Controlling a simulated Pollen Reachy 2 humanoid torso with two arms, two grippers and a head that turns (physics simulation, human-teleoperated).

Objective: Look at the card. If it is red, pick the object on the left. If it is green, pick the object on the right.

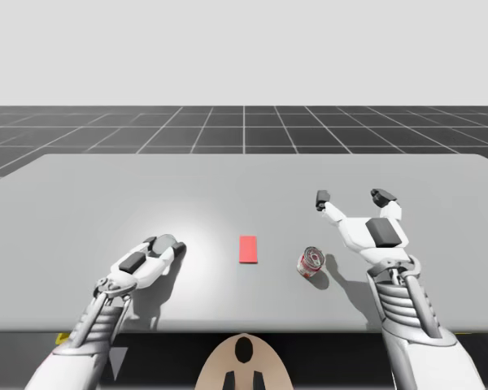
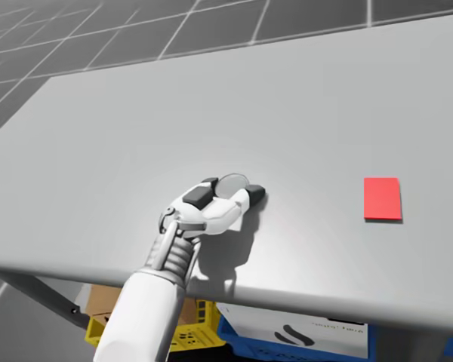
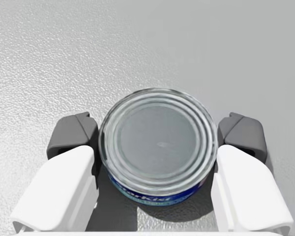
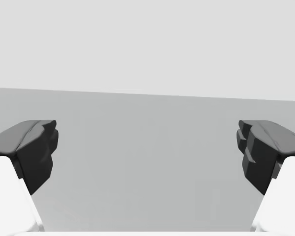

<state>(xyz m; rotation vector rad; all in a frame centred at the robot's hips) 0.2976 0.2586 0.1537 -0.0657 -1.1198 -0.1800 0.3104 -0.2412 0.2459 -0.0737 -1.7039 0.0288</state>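
You are looking at a plain pale grey table [image 1: 89, 183] under soft, even light. In the high view, past its far edge at 12 o'clock, a dark floor [image 1: 244, 126] with a pale grid runs back to a blank light grey backdrop. In the head view, under the table's near edge, a brown cardboard box [image 2: 106, 300] sits at 7 o'clock, with a yellow crate [image 2: 192, 332] and a blue and white crate [image 2: 294, 335] near 6.
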